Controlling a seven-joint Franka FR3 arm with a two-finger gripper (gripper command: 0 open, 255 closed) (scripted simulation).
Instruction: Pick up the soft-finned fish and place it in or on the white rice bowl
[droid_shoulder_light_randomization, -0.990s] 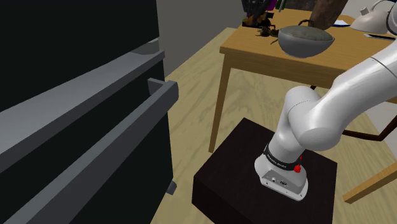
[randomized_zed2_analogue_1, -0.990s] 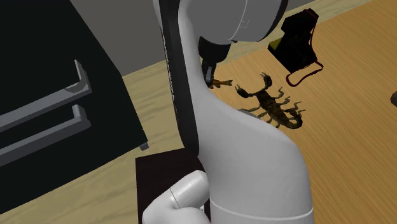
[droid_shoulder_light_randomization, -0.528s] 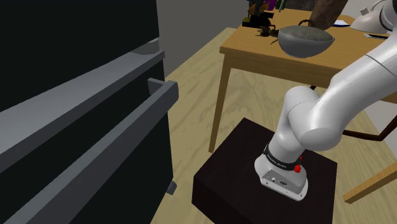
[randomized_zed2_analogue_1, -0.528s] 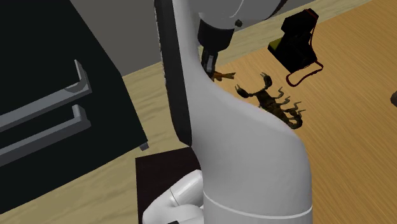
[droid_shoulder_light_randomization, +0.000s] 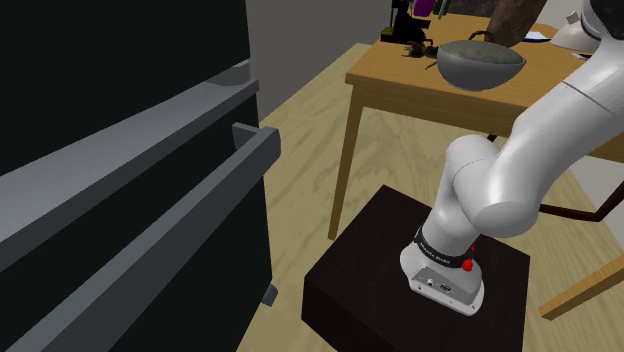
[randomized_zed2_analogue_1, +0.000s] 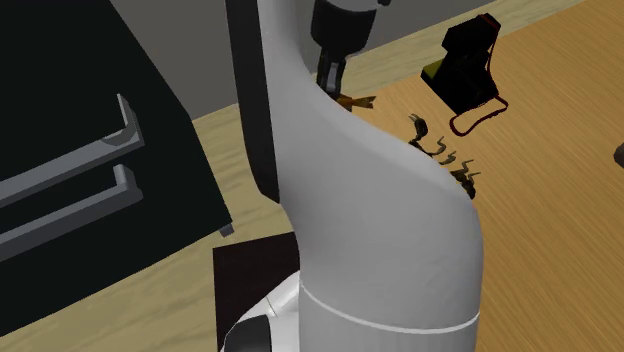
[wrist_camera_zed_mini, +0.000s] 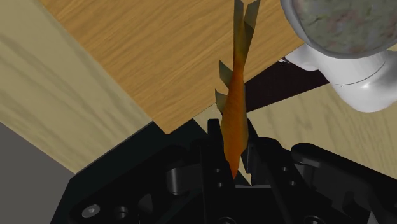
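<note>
Wrist view: claw (wrist_camera_zed_mini: 233, 135) clasps orange fish (wrist_camera_zed_mini: 236, 95) (tail outward) over table (wrist_camera_zed_mini: 153, 44) edge.

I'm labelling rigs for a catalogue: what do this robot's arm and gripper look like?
The arm is glossy white with rounded links and joints; a black band with white lettering rings its base, beside a red button. The gripper is all black and two-fingered.

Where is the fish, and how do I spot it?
Find the wooden table with the grey bowl on it. Above the table's edge hangs the black gripper, and the fish is pinched in it. It is slim and orange with small fins, unlike the dark brown scorpion with claws nearby.
</note>
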